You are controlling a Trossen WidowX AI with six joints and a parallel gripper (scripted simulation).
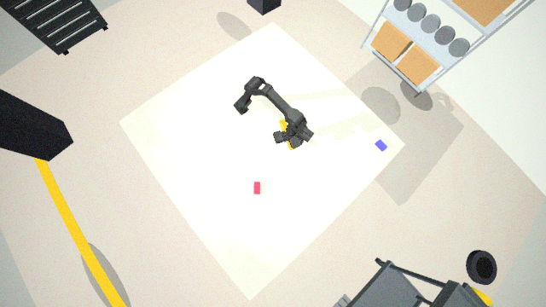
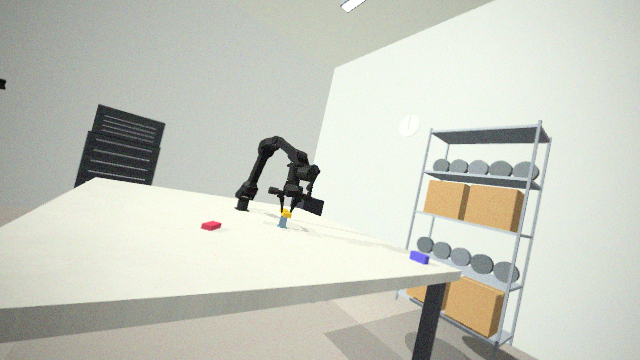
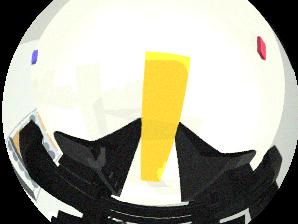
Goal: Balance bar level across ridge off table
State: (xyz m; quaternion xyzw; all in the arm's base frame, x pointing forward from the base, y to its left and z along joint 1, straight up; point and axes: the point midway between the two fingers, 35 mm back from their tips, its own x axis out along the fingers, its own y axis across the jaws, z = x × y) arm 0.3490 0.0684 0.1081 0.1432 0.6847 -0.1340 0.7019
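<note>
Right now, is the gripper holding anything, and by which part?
Yes: the gripper is shut on the yellow bar, clamping its long sides. Whether that is mid-length cannot be told.

Bright overhead light, soft shadows, fisheye wrist view

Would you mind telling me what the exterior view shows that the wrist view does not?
Only the exterior view shows the small blue ridge standing under the yellow bar and the whole arm. Only the wrist view shows the bar's full length running out between the tool's fingers. Both show the tool shut on the bar, plus the red block and purple block on the table.
</note>
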